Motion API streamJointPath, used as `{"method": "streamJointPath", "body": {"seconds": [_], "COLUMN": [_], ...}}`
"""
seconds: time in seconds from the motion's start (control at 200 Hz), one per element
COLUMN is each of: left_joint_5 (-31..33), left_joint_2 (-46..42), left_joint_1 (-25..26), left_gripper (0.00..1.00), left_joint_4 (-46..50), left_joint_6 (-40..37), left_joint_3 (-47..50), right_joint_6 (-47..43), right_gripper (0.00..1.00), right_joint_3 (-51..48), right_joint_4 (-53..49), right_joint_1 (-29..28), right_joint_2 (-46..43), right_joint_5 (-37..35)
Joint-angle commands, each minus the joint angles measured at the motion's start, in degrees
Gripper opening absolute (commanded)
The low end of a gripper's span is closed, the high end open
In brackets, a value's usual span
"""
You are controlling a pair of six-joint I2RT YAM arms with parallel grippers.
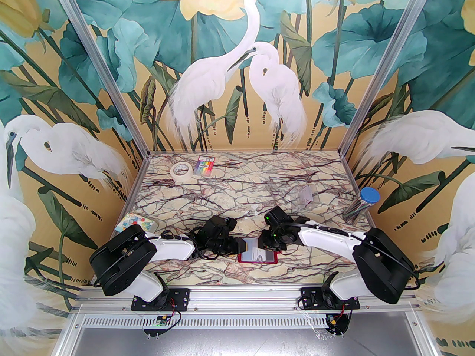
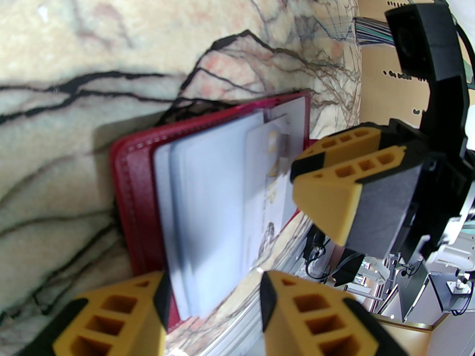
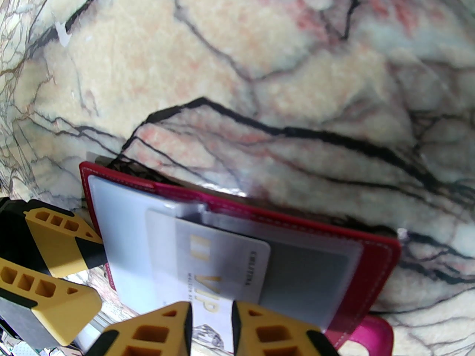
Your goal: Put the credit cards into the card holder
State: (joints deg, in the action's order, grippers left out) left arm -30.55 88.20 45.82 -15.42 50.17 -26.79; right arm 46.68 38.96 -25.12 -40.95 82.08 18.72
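Pale grey plastic with gold lettering, the credit card [image 3: 222, 258] is thin, stiff and slick. Expect it to weigh next to nothing, skate under a fingertip and flex if you push it off-line. Take it by its free short end, low in the right wrist view, and keep the push in line with the pocket. It lies at the lower centre of that view. Its far end seems tucked under a clear sleeve of the card holder [image 3: 374, 269], which lies open on the desk [image 1: 230, 198] in the lower middle of the top view. The holder's red leather-look cover looks soft and light, so it is likely to slide unless you pin it.

Your right hand [image 3: 211, 317] reaches in low from the right of the top view, its fingers narrowed to a slim gap over the card's near end. You cannot tell whether they pinch the card or only press on it. Your left hand [image 2: 214, 291] lies low on the left, jaws half open and straddling the holder's edge. One finger is against the red cover and the other is clear of the sleeve.
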Motion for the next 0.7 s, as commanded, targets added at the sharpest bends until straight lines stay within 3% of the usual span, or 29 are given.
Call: {"method": "streamJointPath", "body": {"seconds": [0.0,0.695], "left_joint_5": [3.96,3.95], "left_joint_2": [3.29,3.21], "left_joint_1": [0.58,0.58], "left_gripper": [0.46,0.46], "left_joint_4": [3.35,3.19], "left_joint_6": [-1.66,-1.60], "left_joint_3": [0.29,0.48], "right_joint_6": [-0.98,-0.88], "right_gripper": [0.25,0.24], "right_joint_3": [1.28,1.47], "right_joint_4": [-2.99,-1.77], "right_joint_1": [-0.38,-1.41], "right_joint_2": [-0.93,3.13], "right_joint_5": [-3.23,-2.55]}}
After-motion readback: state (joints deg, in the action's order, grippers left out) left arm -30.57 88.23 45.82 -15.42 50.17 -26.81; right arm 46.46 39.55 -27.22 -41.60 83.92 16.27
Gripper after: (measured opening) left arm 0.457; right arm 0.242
